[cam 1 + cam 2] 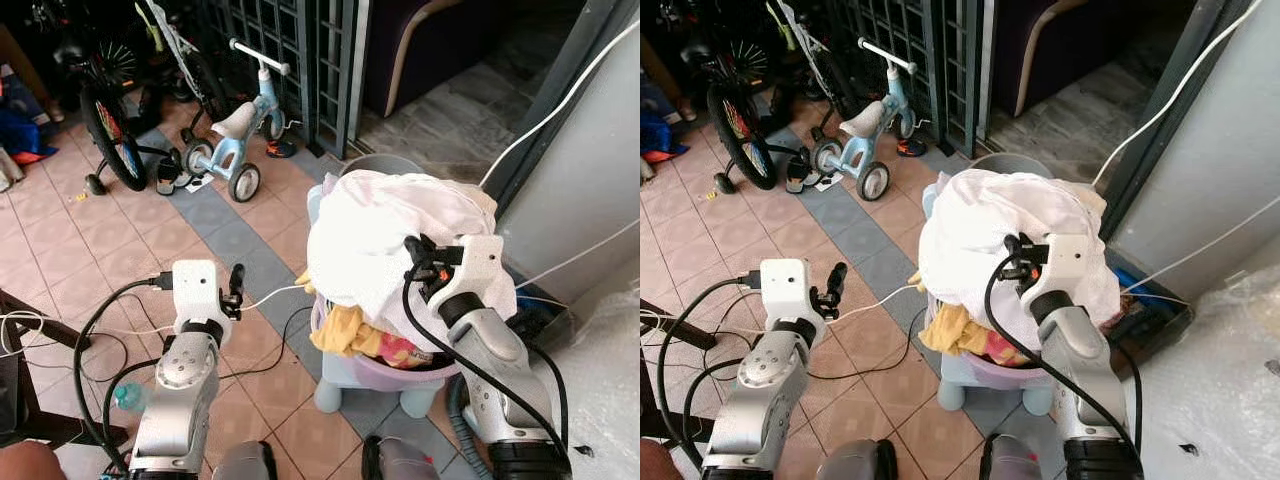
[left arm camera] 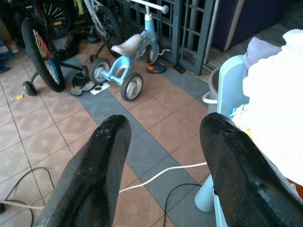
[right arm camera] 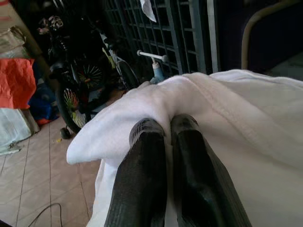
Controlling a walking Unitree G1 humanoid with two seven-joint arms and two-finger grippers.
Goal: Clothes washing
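right pincer (image 3: 165, 130) seems clenched on the white cloth (image 1: 385, 235); left pincer (image 2: 163, 137) hangs spread.

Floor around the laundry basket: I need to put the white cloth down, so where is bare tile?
Bare tile lies between the blue balance bike and the laundry basket. It is crowded under the left tool, where cables run, and right of the basket by the wall.

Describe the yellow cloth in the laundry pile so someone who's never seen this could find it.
Start at the purple laundry basket on the tiled floor. A big white cloth, pinched by the right claw, covers the heap. The yellow cloth hangs from beneath its lower edge over the basket rim, the only plain yellow piece.
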